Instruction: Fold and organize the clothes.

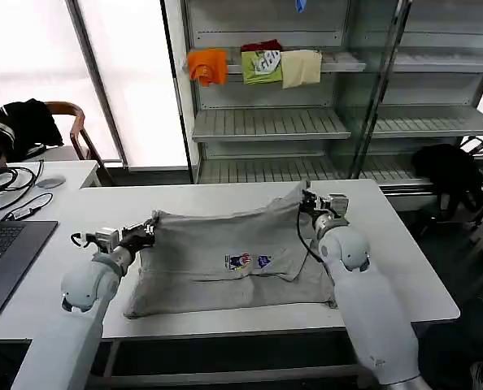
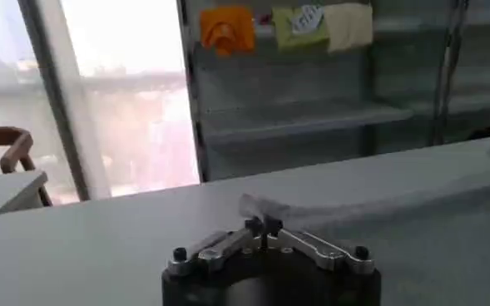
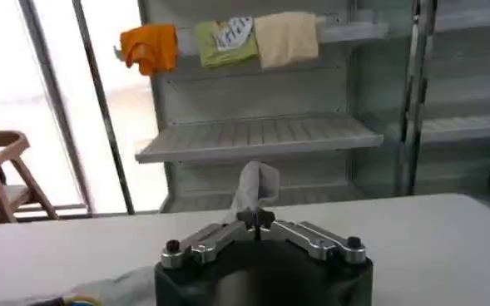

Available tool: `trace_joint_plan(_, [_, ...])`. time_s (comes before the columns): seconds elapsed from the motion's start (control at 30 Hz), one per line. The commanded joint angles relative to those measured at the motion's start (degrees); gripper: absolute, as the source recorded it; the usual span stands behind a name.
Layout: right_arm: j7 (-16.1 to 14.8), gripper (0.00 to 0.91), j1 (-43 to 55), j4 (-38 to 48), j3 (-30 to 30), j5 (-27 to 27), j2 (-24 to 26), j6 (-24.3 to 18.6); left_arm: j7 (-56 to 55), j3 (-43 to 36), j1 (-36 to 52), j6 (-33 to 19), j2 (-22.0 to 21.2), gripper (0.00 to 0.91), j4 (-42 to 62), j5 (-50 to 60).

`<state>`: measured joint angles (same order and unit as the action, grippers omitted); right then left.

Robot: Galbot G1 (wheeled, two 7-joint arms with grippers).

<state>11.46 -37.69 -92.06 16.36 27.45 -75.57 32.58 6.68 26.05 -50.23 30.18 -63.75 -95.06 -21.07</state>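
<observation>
Grey shirt (image 1: 233, 260) is partly on the table (image 1: 404, 268), its far edge lifted. Far corners are pinched, fingers closed on cloth, by left hand (image 1: 148, 231) and right hand (image 1: 308, 199). Soft, light fabric; edges judged best holds.

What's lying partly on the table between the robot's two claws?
The grey shirt, print up, spans the stretch between the left gripper and right gripper, each pinching a corner. Head view shows it.

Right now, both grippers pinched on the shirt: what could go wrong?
1. The right gripper holds only a thin peak of the shirt; it could slip out mid-fold.
2. The left gripper sits lower and nearer than the right, so the fold may land skewed.
3. The shirt's near edge lies close to the table edge; dragging could pull it off.
</observation>
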Motion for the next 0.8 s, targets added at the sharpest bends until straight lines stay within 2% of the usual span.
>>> trace_joint_plan(0.03, [0.24, 0.0, -7.57, -11.65, 0.93, 1.03, 1.89, 0.18, 0.04, 2.75, -8.36, 0.0, 1.59, 0.02, -9.2, -0.05])
trace_joint_plan(0.37, [0.83, 0.0, -18.56, -17.97, 2.22, 0.38, 3.77, -0.63, 0.44, 3.83, -15.33, -0.44, 0.37, 0.02, -14.12, 1.42])
trace_joint_plan(0.8, [2.74, 0.0, -27.02, -19.47, 3.94, 0.07, 4.09, -1.36, 0.54, 4.63, -18.83, -0.24, -0.7, 0.01, -15.07, 3.45])
